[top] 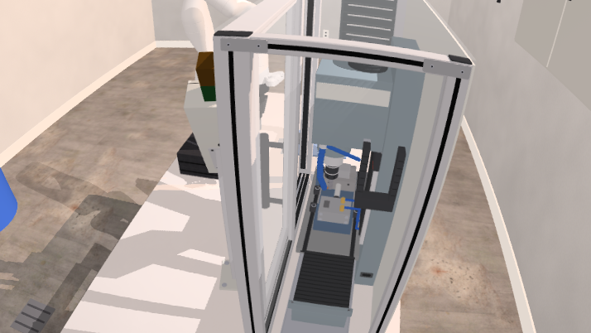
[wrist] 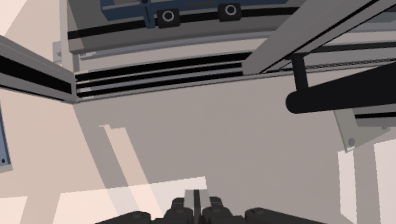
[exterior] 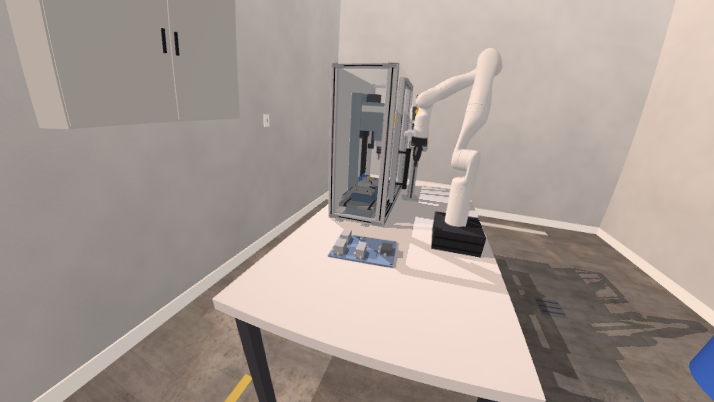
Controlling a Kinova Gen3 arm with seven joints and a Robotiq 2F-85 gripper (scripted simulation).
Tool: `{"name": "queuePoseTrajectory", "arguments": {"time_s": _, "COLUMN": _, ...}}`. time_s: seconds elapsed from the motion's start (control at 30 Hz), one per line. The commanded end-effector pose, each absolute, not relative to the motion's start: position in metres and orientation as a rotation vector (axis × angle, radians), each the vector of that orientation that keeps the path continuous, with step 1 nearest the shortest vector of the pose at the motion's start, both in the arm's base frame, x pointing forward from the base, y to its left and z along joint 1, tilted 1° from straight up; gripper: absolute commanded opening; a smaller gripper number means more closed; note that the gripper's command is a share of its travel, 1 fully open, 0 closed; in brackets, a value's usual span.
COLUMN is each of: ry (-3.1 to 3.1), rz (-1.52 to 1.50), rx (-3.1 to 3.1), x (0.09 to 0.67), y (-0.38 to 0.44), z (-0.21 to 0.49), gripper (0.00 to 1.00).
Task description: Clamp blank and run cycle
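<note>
My gripper (exterior: 416, 159) (wrist: 196, 204) is shut and empty, in front of the guard near the door handle (top: 265, 170) (wrist: 340, 97). The door stands open, with a gap in the wrist view between the left post and the door frame. The vise (top: 333, 211) (exterior: 364, 194) is inside; whether a blank lies between its jaws cannot be told. The blue plate (exterior: 372, 259) holds the dark setting master (exterior: 386, 248) and three upright light blocks, one at the back (exterior: 346, 236), one at left (exterior: 340, 247) and one in the middle (exterior: 361, 250). VISE AIR and CYCLE START cannot be made out.
The door's lower rails (wrist: 160, 75) run in front of the vise. The guard's post (wrist: 40, 75) is at left in the wrist view. A light-grey box (top: 203, 120) with a dark amber and green block (top: 204, 68) above it stands outside the guard.
</note>
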State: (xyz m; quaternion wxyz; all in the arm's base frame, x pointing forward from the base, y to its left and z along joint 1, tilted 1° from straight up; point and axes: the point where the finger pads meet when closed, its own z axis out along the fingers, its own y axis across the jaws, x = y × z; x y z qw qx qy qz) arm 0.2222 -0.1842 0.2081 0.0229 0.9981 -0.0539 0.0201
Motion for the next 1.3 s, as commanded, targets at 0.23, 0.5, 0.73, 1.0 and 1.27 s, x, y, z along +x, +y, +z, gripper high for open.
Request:
{"name": "queuePoseTrajectory", "arguments": {"time_s": 0.23, "ry": -0.25, "rz": 0.195, "rx": 3.036, "x": 0.222, "y": -0.192, "z": 0.23, "gripper": 0.1}}
{"name": "queuePoseTrajectory", "arguments": {"time_s": 0.5, "ry": -0.487, "rz": 0.317, "rx": 2.912, "x": 0.226, "y": -0.213, "z": 0.274, "gripper": 0.1}}
{"name": "queuePoseTrajectory", "arguments": {"time_s": 0.73, "ry": -0.487, "rz": 0.317, "rx": 2.912, "x": 0.226, "y": -0.213, "z": 0.274, "gripper": 0.1}}
{"name": "queuePoseTrajectory", "arguments": {"time_s": 1.0, "ry": -0.708, "rz": 0.48, "rx": 2.745, "x": 0.227, "y": -0.235, "z": 0.319, "gripper": 0.1}}
{"name": "queuePoseTrajectory", "arguments": {"time_s": 1.27, "ry": -0.708, "rz": 0.48, "rx": 2.745, "x": 0.227, "y": -0.235, "z": 0.319, "gripper": 0.1}}
